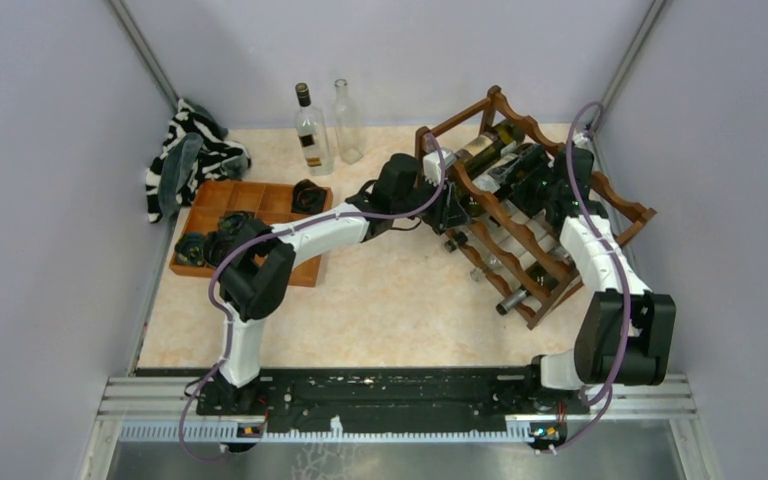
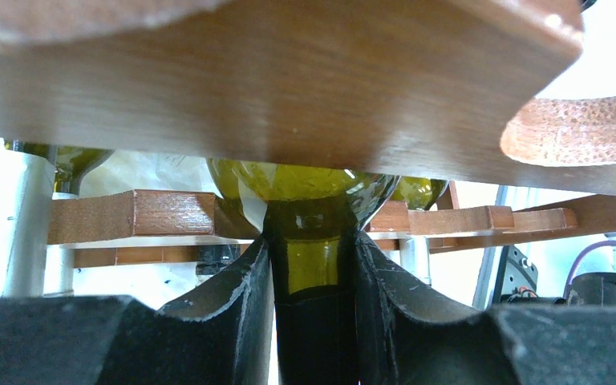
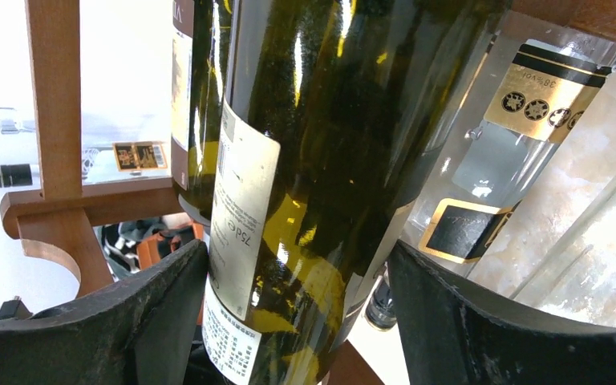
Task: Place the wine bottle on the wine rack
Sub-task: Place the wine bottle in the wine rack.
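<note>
Left fingers (image 2: 233,313) tight on neck of olive-green wine bottle (image 2: 309,261), right fingers (image 3: 465,321) apart around its white-labelled body.

A robot test cell in a lab: plain grey walls (image 1: 40,180) close off a stone-patterned table (image 1: 390,300) at 9, 12 and 3 o'clock, with metal posts (image 1: 145,50) in the far corners — and at 6 o'clock a metal rail (image 1: 150,398) carries two cabled robot arms (image 1: 310,232).
</note>
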Controlling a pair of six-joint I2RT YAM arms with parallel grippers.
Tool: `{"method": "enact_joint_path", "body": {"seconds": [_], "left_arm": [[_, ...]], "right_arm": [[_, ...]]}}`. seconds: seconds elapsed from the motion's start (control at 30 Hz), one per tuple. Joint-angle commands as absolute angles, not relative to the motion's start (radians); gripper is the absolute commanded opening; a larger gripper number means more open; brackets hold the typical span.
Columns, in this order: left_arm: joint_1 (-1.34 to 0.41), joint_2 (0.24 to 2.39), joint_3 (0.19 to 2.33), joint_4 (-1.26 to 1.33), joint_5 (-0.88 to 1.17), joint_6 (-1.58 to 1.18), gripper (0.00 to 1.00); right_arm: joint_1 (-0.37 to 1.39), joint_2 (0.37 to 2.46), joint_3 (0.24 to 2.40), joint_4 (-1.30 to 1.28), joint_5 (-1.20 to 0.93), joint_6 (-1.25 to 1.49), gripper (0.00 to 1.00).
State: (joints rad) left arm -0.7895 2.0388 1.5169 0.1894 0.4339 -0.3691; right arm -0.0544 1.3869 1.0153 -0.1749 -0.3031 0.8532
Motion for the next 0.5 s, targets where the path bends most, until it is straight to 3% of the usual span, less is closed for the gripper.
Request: {"method": "enact_joint_path", "body": {"seconds": [0.0,0.1,0.3,0.47], "left_arm": [[-0.786,2.053,1.589,0.339,0.416,-0.34,0.24],[-0.786,2.054,1.589,0.339,0.418,-0.342,0.25],[-0.786,2.053,1.584,0.356,0.457,-0.33,0.18],[-0.786,2.042,1.568,0.381,0.484,-0.316,0.18]], "right_arm": [[-0.051,1.412,1.048,-0.145,-0.29,0.9,0.74],[-0.051,1.42,1.045,-0.143,-0.292,0.902,0.72],[-0.051,1.453,1.061,-0.164,-0.301,0.893,0.9],[-0.051,1.481,1.064,-0.162,-0.32,0.914,0.85]]}}
